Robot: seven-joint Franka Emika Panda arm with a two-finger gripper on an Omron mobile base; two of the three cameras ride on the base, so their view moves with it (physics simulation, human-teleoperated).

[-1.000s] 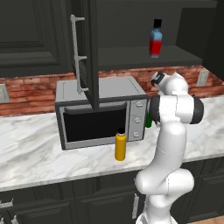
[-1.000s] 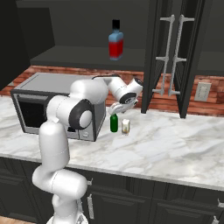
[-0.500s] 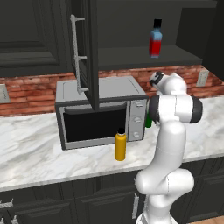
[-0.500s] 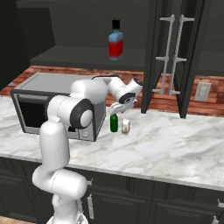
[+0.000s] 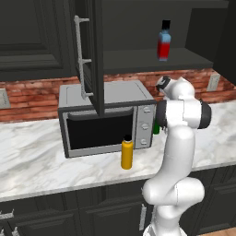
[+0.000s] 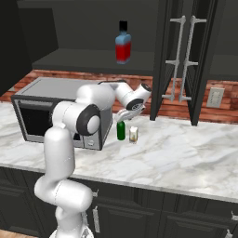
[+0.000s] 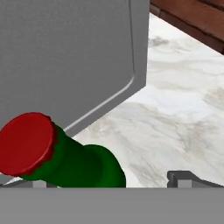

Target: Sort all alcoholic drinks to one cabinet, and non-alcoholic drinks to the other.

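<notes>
Marble counter (image 6: pixel 186 153) is seen below dark upper cabinets, backed by a red brick wall (image 6: pixel 46 76). Grey microwave (image 5: pixel 103 117) is set on the counter against the brick. Blue-and-red bottle (image 6: pixel 123 42), black cap, is stood upright on the open cabinet shelf (image 6: pixel 83 62) above the microwave; the same bottle is seen at (image 5: pixel 163 40). Open cabinet door (image 5: pixel 90 55) with its long handle is hung above the microwave in the left base view.

Yellow-orange bottle (image 5: pixel 127 152), black cap, is stood on the counter just in front of the microwave's lower right corner. Green bottle (image 6: pixel 121 130) is stood upright on the counter just beside the microwave's right side, with the small cream container (image 6: pixel 134 135) just beside it on the far side from the microwave. In the left base view a sliver of the green bottle (image 5: pixel 156 128) is seen behind the arm.

Gripper (image 6: pixel 124 113) is held at a slant at the green bottle's neck, jaws spread wide, nothing held. In the hand view the red cap (image 7: pixel 26 143) and green neck (image 7: pixel 81 166) are seen low at the left, next to the grey microwave side (image 7: pixel 65 52), with one grey finger tip at the bottom left and one at the bottom right. Contact with the bottle cannot be told.
</notes>
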